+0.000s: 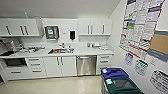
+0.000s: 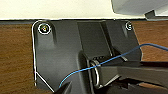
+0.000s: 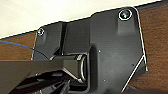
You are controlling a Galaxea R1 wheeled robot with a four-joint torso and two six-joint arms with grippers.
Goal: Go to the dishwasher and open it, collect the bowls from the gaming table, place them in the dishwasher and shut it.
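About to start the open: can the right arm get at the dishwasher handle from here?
Probably not yet. The dishwasher stands shut under the counter across open floor, looking beyond reach; nothing blocks the way.

Both wrists carry a wide dark grey plate with rounded corners, pale-edged, and shiny round fittings near those corners. A dark jointed bar ends in a metal ring. A thin blue cable crosses the left plate.
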